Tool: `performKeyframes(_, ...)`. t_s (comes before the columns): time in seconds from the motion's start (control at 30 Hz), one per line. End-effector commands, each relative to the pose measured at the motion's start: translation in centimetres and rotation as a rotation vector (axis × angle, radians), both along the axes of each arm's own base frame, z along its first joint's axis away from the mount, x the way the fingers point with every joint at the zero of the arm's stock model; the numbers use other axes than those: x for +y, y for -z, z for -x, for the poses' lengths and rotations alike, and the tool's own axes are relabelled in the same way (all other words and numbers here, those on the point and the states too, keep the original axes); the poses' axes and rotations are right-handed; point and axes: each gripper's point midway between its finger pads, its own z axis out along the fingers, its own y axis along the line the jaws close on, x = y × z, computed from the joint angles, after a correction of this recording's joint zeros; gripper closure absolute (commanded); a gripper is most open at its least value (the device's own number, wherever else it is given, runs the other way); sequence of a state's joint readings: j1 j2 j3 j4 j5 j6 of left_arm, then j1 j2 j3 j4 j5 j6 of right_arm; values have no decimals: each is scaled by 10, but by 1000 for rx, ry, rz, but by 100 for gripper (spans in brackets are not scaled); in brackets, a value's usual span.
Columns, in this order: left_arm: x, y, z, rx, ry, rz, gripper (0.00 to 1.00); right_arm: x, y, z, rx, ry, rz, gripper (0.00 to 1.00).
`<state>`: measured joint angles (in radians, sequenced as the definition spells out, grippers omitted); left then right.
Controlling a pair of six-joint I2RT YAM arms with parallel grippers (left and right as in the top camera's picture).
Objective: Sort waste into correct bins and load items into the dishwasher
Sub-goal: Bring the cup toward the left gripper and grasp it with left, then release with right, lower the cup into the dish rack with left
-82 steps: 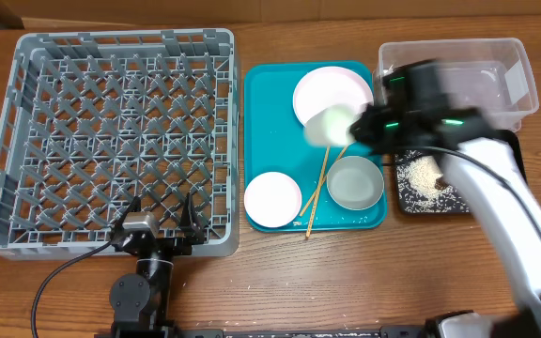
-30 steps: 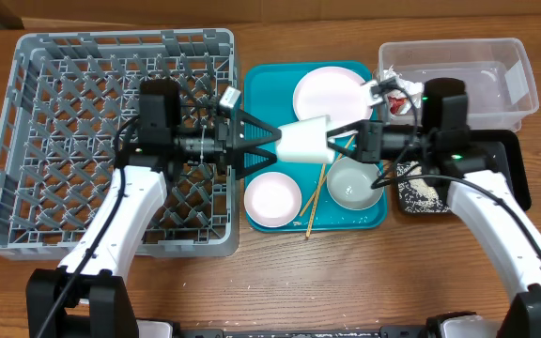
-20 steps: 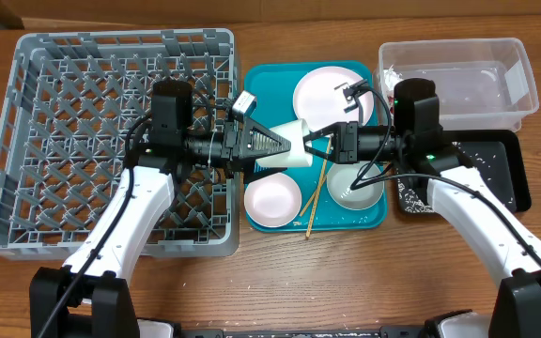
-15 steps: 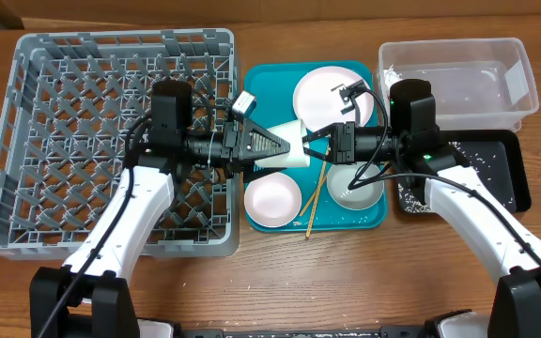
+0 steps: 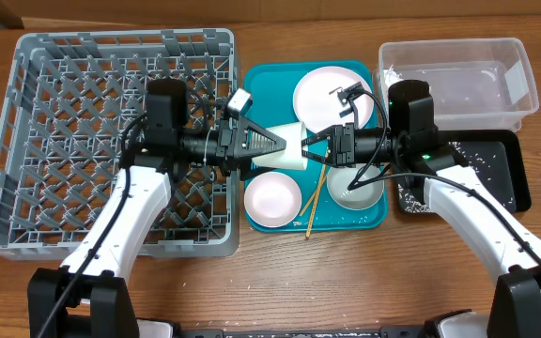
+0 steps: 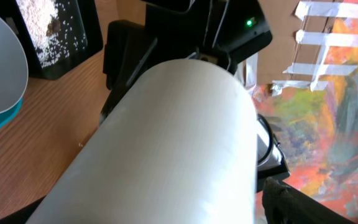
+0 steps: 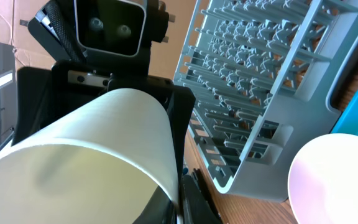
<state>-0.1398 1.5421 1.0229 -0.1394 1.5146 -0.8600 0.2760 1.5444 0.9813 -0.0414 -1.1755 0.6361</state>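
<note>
White cup (image 5: 291, 156) held mid-air between both arms, over the middle of the tray (image 5: 261, 103).
Left gripper (image 5: 277, 147) has fingers open on both sides of its body; right gripper (image 5: 311, 145) pinches the rim wall. Left should be firmly clamped before right lets go, then carry it left of the tray to the rack (image 5: 64, 113).

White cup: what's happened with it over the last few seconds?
The right gripper carried the cup leftward over the teal tray; the left gripper swung in around it, still open. The plate, bowls, chopsticks and rack stayed put.
</note>
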Motion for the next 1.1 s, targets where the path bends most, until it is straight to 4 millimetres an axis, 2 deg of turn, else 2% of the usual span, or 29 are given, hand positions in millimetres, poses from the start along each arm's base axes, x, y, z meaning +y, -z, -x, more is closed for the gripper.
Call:
performKeyframes(0.0,5,-8,-8,-5,-18,4,13,2,1,3,1,-20,-6,96)
performKeyframes(0.27,6,-13,-10,-12,-17,11,24,2,1,3,1,-20,-6,96)
performKeyframes(0.47,6,-14,-8,-12,-4,19,41,2,1,3,0,-20,-6,96)
performKeyframes(0.53,6,-14,-8,-12,-5,19,53,2,1,3,0,-21,-7,96)
performKeyframes(0.6,6,-14,-8,-12,-5,19,59,2,1,4,-3,-27,-10,96)
performKeyframes(0.77,6,-14,-9,-16,-8,18,64,2,0,6,-4,-37,-16,96)
performKeyframes(0.97,6,-20,-12,-95,-6,29,79,0,-1,4,-4,-32,-18,75)
performKeyframes(1.07,7,-21,-13,-103,-12,28,81,-6,-2,1,-5,-24,-25,72)
